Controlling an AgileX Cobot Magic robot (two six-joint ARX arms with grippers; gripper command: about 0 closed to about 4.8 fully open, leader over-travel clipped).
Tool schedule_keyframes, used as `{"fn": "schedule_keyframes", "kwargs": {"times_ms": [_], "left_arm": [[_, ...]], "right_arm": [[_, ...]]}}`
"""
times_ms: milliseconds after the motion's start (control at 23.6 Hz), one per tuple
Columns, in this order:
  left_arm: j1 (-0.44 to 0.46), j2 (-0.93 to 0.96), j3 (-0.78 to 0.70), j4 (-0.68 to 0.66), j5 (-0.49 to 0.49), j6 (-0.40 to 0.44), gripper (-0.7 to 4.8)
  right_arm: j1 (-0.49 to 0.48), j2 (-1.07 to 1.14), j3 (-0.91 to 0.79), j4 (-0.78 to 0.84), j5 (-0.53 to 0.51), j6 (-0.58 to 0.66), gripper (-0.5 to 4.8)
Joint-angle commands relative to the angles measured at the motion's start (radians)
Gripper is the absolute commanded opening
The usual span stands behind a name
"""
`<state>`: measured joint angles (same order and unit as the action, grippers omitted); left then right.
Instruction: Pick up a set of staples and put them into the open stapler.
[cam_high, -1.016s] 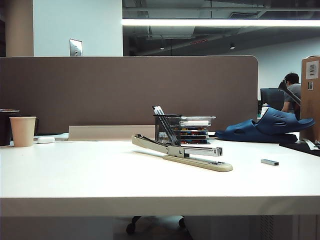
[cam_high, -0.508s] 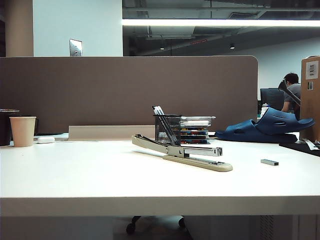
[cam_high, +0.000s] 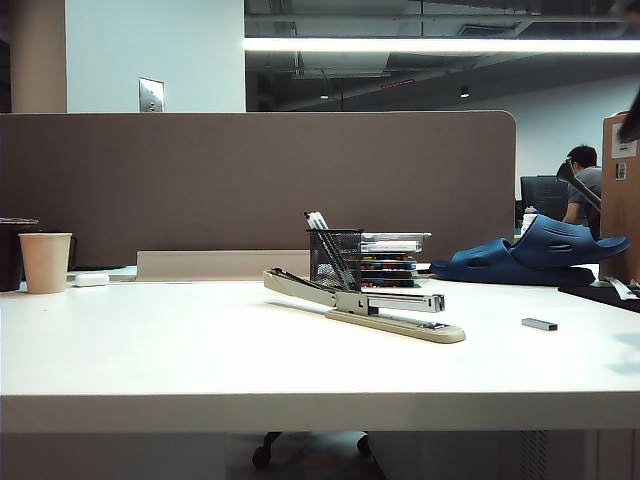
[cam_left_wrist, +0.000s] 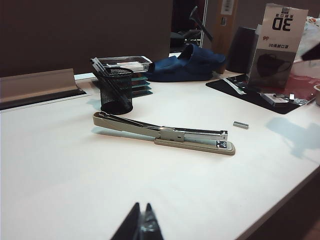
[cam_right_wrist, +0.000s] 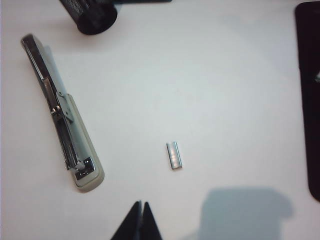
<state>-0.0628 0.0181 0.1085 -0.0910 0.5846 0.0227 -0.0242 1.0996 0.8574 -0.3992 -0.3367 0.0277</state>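
Observation:
The beige stapler (cam_high: 366, 304) lies open in the middle of the white table (cam_high: 150, 350), its silver magazine exposed. The set of staples (cam_high: 539, 324), a short silver bar, lies on the table to its right. In the right wrist view my right gripper (cam_right_wrist: 141, 202) hovers high over the table, shut and empty, with the staples (cam_right_wrist: 174, 154) just ahead of its tips and the stapler (cam_right_wrist: 62, 120) off to the side. My left gripper (cam_left_wrist: 142, 204) is also shut and empty, well back from the stapler (cam_left_wrist: 165, 135) and the staples (cam_left_wrist: 240, 125).
A black mesh pen cup (cam_high: 335, 258) and stacked trays (cam_high: 392, 258) stand behind the stapler. A paper cup (cam_high: 46, 262) is at the far left. Blue slippers (cam_high: 540, 252) lie at the back right. A black mat (cam_right_wrist: 309, 75) edges the table's right side.
A dark blur of the right arm has come in at the exterior view's top right edge, and a shadow has appeared on the table's right end. Stapler and staples have not moved.

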Motion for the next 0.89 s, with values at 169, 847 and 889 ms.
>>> {"fn": "schedule_keyframes", "kwargs": {"times_ms": [169, 847, 889], "left_arm": [[0.001, 0.002, 0.004, -0.026, 0.022, 0.046, -0.06], [0.001, 0.001, 0.004, -0.044, 0.020, 0.056, -0.06], [0.001, 0.001, 0.004, -0.043, 0.018, 0.056, -0.06]], "right_arm": [[0.053, 0.254, 0.164, -0.047, -0.003, -0.066, 1.05], [0.105, 0.661, 0.338, -0.103, 0.009, -0.165, 1.91], [0.106, 0.672, 0.338, -0.105, 0.033, -0.167, 1.92]]}}
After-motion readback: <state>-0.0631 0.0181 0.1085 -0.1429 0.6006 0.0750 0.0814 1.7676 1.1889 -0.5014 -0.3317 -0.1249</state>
